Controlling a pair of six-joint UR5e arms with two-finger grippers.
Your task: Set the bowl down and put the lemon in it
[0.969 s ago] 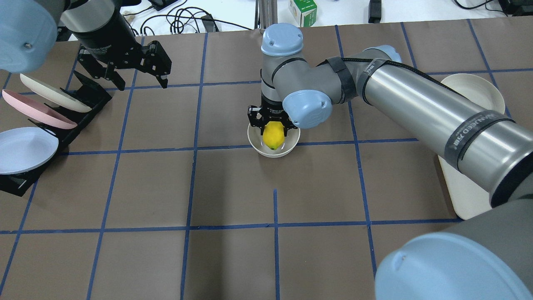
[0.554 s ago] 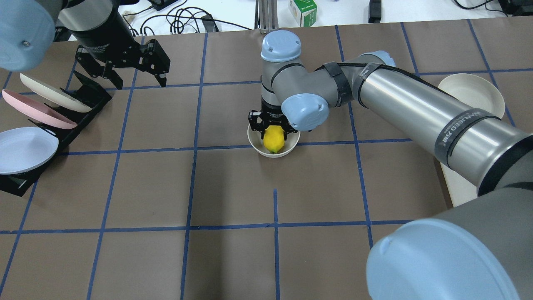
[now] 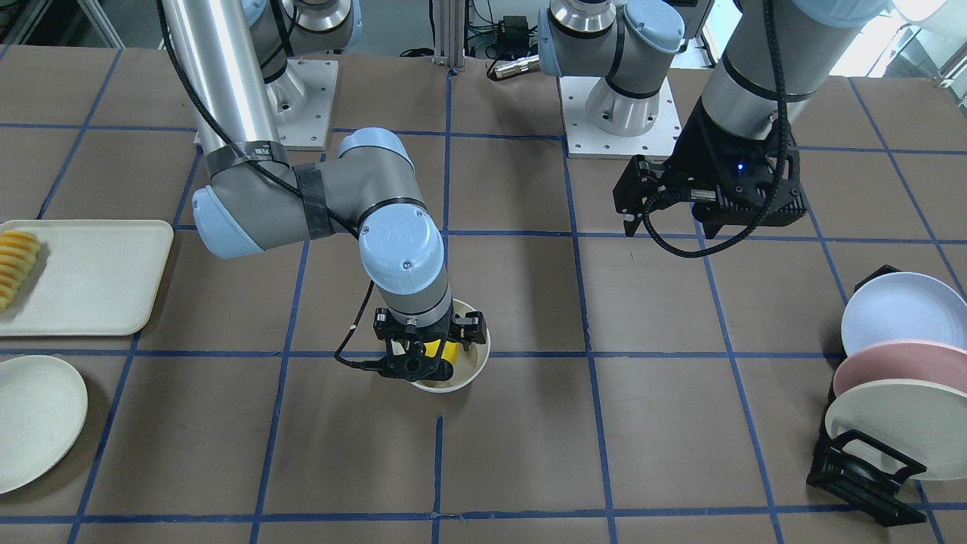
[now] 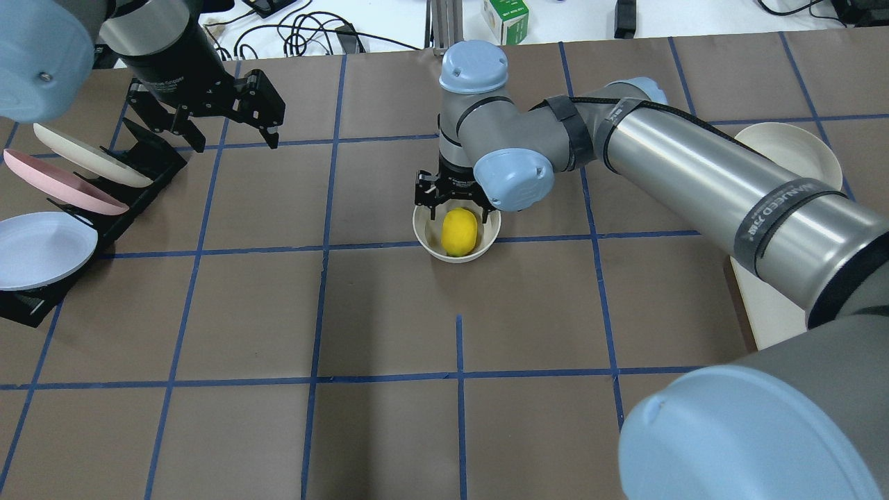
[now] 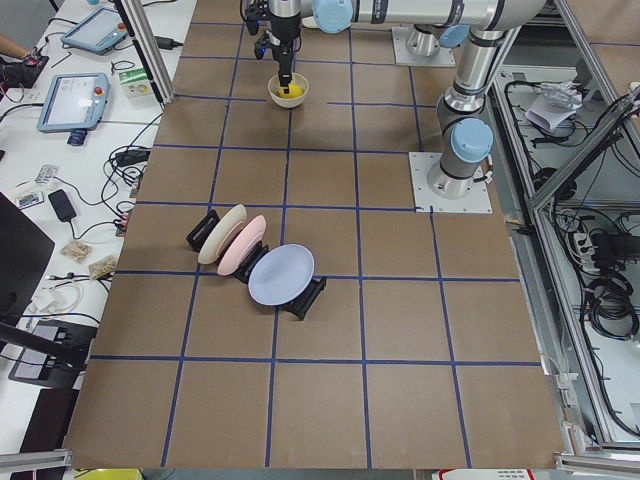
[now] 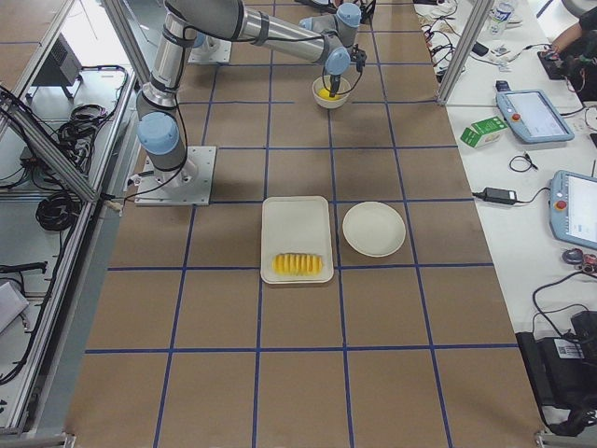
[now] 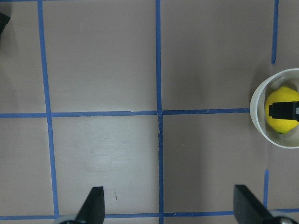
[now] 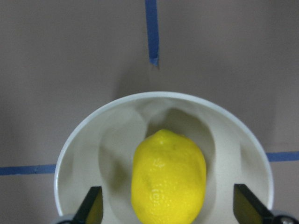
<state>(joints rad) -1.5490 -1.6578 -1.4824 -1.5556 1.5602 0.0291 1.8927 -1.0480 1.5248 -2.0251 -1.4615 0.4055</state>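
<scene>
The off-white bowl (image 4: 487, 242) stands on the brown table near its middle. The yellow lemon (image 4: 459, 232) lies inside it, free of the fingers. My right gripper (image 4: 455, 203) hovers just above the bowl, open, with a finger on each side of the lemon. In the right wrist view the lemon (image 8: 169, 179) rests in the bowl (image 8: 117, 126) between the spread fingertips (image 8: 93, 207). My left gripper (image 4: 236, 139) is open and empty, far off at the back left; its wrist view shows the bowl (image 7: 256, 116) at the right edge.
A black rack (image 4: 132, 187) with three plates stands at the left edge, off to the side of my left gripper. A cream round plate (image 4: 799, 149) and a cream tray (image 3: 91, 272) with orange-yellow slices (image 3: 15, 264) lie on the right side, partly under my right arm.
My right gripper lowered the lemon into the bowl, opened and let it go; the lemon now lies loose in the bowl. My left arm has barely moved.
</scene>
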